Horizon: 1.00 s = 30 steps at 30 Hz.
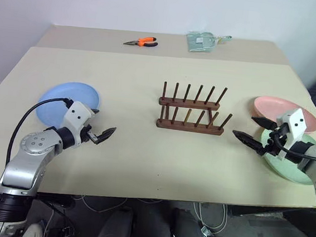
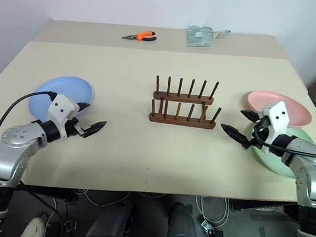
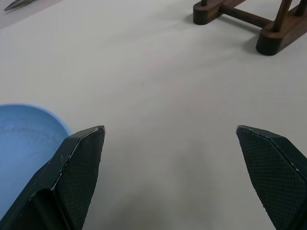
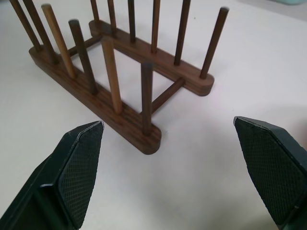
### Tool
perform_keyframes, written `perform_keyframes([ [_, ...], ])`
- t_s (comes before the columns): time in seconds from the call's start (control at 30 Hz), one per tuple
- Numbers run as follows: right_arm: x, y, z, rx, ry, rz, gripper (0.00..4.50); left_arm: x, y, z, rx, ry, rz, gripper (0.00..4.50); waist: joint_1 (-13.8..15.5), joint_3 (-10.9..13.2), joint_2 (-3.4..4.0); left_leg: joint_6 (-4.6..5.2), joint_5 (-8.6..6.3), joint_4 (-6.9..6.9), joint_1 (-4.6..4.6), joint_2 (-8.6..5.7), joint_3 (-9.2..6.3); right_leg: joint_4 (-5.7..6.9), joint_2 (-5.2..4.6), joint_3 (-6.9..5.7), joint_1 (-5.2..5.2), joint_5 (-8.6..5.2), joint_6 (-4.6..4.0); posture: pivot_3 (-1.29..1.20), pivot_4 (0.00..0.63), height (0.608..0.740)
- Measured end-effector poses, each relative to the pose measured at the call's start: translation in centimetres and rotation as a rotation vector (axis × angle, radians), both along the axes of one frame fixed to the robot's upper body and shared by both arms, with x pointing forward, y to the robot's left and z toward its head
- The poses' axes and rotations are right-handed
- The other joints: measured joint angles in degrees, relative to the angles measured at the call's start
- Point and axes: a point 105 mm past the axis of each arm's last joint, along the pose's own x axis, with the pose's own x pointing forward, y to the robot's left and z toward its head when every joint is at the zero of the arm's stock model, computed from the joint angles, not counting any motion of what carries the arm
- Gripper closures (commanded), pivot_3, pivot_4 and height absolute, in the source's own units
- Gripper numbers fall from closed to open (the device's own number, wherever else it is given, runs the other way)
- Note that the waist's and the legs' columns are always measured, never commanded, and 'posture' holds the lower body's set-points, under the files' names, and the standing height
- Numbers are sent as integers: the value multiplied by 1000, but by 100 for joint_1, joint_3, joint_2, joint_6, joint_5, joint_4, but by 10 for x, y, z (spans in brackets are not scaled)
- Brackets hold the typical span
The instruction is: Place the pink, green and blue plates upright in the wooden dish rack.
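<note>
- Plates: three in all, and two lie flat on the table point(image 1: 142, 167).
- One blue plate point(image 1: 59, 99) is on the robot's left side, just behind the left gripper point(image 1: 101, 135).
- One pink plate point(image 1: 276, 108) is on the right side. Its near edge rests on one green plate point(image 1: 290, 167).
- One rack point(image 1: 191, 111) stands in the middle of the table, between the two grippers and apart from both. It has two wooden bars, and each bar has six thin pegs. No plate is in it yet.
- Two grippers hang over the table. The left gripper has its two fingers spread wide and holds nothing.
- The right gripper point(image 1: 250, 131) also has its fingers spread wide and holds nothing. It points at the rack from over the green plate.
- One pair of orange pliers point(image 1: 141, 42) lies at the far side.
- One teal dustpan point(image 1: 203, 41) lies near the pliers.
</note>
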Motion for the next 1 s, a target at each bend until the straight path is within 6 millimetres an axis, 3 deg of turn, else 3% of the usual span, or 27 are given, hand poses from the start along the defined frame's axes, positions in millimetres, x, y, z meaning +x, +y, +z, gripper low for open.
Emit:
perform_keyframes([
  [0.17,3,2,-3,-23,-2,-9,55,-1,-6,-4,-4,15,-22,0,-2,0,0,0,0,0,0,0,0,0,0,0,0,0,0,0,150,740],
  [0.33,-2,8,-8,-23,31,6,55,6,-32,-12,-29,59,-139,0,36,0,0,0,0,5,-4,-3,-1,0,0,-1,0,1,1,0,150,740],
  [0.47,-15,23,-11,-25,48,40,55,19,-76,-21,-23,114,-338,0,119,-1,-1,0,0,12,-8,-4,-1,0,2,-4,0,7,11,0,150,740],
  [0.6,-36,44,-16,0,44,55,55,52,-122,-30,18,139,-475,0,215,-1,-4,5,-3,44,-35,-7,-16,-2,2,-19,-2,8,13,0,150,740],
  [0.7,-53,47,-22,7,62,7,55,67,-146,-33,43,141,-542,0,242,-1,-4,22,-15,69,-40,-10,-9,-2,0,-16,0,7,16,0,150,740],
  [0.8,-63,49,-19,9,53,-33,0,71,-160,-36,37,144,-596,873,238,-3,-4,25,-17,72,-37,-8,-3,-1,-2,-14,3,-6,38,0,150,740],
  [0.97,-72,51,-12,-17,32,-73,0,65,-178,-40,23,148,-687,3370,276,-6,-6,26,-18,75,-37,-8,-4,-2,-2,-15,7,-8,42,0,150,740],
  [1.0,-73,50,-11,-20,36,-81,0,65,-181,-40,19,134,-685,3702,277,-6,-7,26,-18,77,-37,-8,-5,-2,-3,-14,9,-8,42,0,150,740],
])
